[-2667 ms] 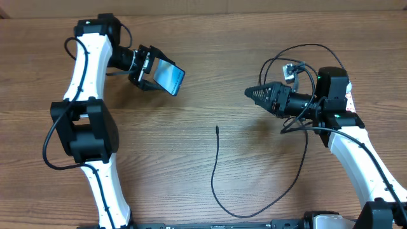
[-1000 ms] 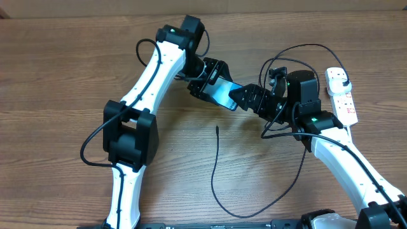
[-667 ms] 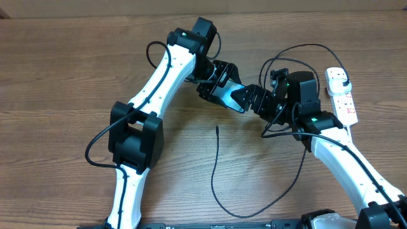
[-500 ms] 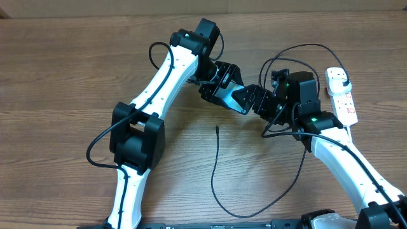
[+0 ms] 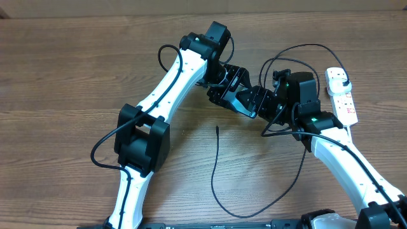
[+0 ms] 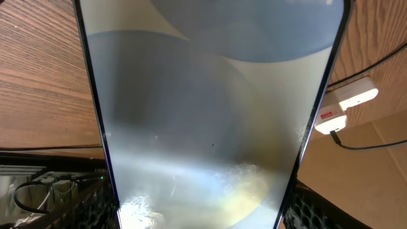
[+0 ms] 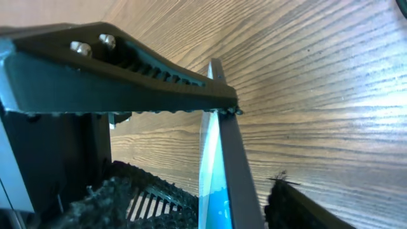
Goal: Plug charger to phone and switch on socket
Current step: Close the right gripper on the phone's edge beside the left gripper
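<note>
Phone not plugged in yet above the brown wooden table (image 5: 63,76): white power strip (image 5: 341,95) untouched at 3 o'clock, left end effector (image 5: 230,94) gripping the slim cyan-screened smartphone (image 6: 210,114) near 1 o'clock, right end effector (image 5: 254,103) straddling its edge, clamp unclear, thin black charger cable (image 5: 215,165) loose at 6 o'clock.

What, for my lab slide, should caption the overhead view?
Left gripper holds the phone up to the right gripper; charger's phone end lies loose.

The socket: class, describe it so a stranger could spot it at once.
On the wooden table, look to the right side, beyond the right arm. There lies the socket, a white strip with rounded ends. Unlike the thin black charger looping nearby, it is broad, white and red-marked.
</note>
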You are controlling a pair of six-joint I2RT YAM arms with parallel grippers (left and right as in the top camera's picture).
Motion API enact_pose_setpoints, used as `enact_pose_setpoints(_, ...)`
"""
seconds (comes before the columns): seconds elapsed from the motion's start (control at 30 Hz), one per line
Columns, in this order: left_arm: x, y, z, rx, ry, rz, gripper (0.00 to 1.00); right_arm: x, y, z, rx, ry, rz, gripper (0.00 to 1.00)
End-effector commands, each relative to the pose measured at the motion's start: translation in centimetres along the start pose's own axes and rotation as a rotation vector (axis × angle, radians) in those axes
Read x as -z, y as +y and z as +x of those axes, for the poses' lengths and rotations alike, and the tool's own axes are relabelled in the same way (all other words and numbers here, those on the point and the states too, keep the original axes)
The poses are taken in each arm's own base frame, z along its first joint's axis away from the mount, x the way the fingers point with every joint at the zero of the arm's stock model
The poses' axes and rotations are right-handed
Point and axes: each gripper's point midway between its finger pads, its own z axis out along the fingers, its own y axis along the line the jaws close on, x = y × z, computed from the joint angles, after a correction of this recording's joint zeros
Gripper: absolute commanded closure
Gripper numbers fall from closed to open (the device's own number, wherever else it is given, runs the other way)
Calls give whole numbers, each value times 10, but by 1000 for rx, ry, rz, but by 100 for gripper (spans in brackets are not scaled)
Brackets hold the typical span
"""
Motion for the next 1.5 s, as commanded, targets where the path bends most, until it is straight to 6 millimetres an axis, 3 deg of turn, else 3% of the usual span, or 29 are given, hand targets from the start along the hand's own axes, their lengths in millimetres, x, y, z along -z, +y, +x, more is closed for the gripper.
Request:
enact_pose_setpoints(0.0,4,-8,7,-2,15,22,96,2,9,-8,11,-25,-9,37)
enact_pose_setpoints(0.13,3,-7,8,-4,17,19,95,2,8,-9,11,-27,-5,50)
enact_pose_setpoints(0.4,-1,-6,14,20,20,12,96,2,5,-10,8,-33,11,67)
enact_pose_setpoints(1.47,-2,-7,20,19,47,11,92,2,2,-10,4,-38,25,96)
